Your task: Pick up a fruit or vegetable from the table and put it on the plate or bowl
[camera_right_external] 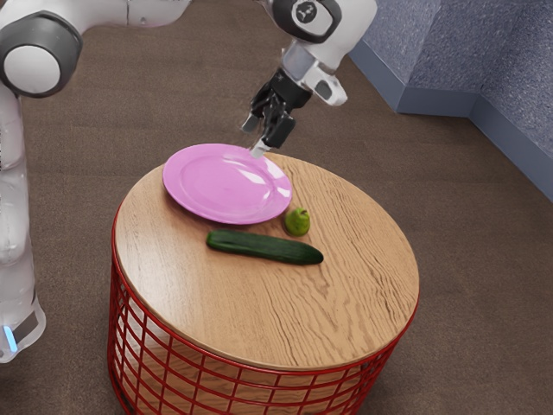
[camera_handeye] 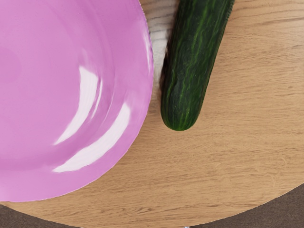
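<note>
The fingers hang above the far rim of the plate, which lies on the bench below them and toward the exterior view's left. The cucumber lies flat on the bench on the side of the plate away from the fingers, just beside its near rim and running along it. The fruit stands on the bench nearer the fingers than the cucumber, between the plate's rim and the cucumber's end at the exterior view's right. In the wrist view the cucumber lies close beside the plate on the bench.
</note>
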You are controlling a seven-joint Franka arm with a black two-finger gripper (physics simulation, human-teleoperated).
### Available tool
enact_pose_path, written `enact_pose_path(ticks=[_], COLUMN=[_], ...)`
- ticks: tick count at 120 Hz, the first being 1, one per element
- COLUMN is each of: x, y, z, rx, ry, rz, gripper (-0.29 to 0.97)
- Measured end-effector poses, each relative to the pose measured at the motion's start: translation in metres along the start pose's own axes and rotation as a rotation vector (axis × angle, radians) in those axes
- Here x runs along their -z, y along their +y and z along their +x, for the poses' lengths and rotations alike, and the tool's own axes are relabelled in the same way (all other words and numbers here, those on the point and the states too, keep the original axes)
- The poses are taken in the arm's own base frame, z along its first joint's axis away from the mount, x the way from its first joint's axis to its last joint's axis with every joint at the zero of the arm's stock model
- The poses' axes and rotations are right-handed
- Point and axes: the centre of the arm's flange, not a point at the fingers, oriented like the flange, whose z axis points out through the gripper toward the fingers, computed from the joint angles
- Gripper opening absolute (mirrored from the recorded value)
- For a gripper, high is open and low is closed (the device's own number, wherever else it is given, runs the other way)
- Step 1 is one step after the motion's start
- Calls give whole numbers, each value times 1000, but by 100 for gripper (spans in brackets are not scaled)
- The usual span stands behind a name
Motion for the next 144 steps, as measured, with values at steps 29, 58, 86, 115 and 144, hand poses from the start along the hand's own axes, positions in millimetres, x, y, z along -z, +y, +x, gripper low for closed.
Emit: enact_pose_path(ticks=[29,58,86,115,144], x=[28,23,0,-60,-68], y=[-1,22,39,57,59], z=[48,83,118,151,152], rx=[-5,-11,-82,-164,-200], ry=[355,421,397,344,379], rz=[80,113,123,106,92], gripper=[68,68,68,68,68])
